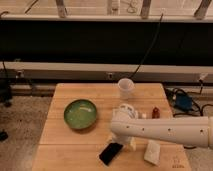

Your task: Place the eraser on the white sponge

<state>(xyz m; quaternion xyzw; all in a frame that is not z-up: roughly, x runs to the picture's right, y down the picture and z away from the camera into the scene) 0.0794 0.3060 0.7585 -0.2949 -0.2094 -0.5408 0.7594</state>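
Observation:
The eraser (111, 152), a flat black block, lies on the wooden table (65, 145) near its front edge. The white sponge (151, 151) lies to its right, also near the front edge and apart from it. My white arm (170, 131) reaches in from the right across the table. The gripper (130, 143) hangs at the arm's left end, just right of and above the eraser, between the eraser and the sponge. The eraser does not look lifted.
A green bowl (80, 114) sits at the table's left middle. A translucent white cup (125, 88) stands at the back. A white bottle (125, 110) is partly hidden behind the arm. A small red-brown object (156, 112) stands at the right.

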